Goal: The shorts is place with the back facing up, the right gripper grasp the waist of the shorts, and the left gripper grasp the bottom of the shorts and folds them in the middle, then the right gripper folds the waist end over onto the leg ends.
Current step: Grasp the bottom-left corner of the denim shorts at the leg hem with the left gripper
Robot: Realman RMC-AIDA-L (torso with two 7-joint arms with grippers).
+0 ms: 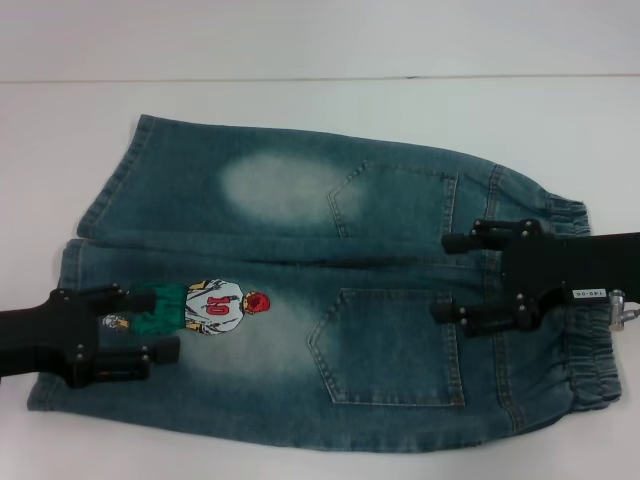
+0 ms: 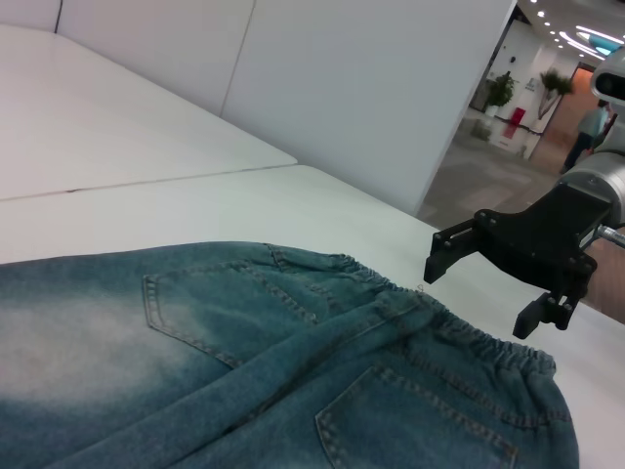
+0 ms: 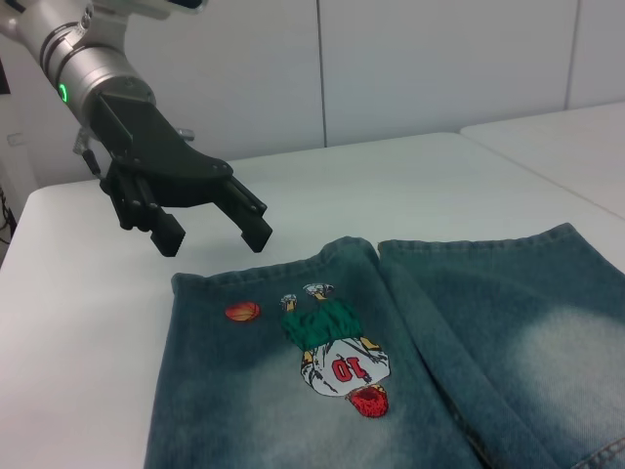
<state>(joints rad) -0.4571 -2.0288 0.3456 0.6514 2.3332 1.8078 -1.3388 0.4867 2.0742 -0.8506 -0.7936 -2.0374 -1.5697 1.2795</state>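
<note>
Blue denim shorts (image 1: 300, 260) (image 2: 244, 371) (image 3: 469, 322) lie flat on the white table (image 1: 300, 50), back pockets up. The elastic waist (image 1: 590, 350) (image 2: 469, 347) points right and the leg ends point left. A cartoon patch (image 1: 215, 308) (image 3: 337, 357) marks the near leg. My left gripper (image 1: 165, 325) (image 3: 213, 242) is open over the near leg's hem, beside the patch, holding nothing. My right gripper (image 1: 442, 278) (image 2: 477, 303) is open over the waist end, between the two back pockets, also holding nothing.
A seam (image 1: 320, 77) crosses the table behind the shorts. In the right wrist view a second table (image 3: 547, 137) stands off to one side. The left wrist view shows a white partition wall (image 2: 371, 88) beyond the table edge.
</note>
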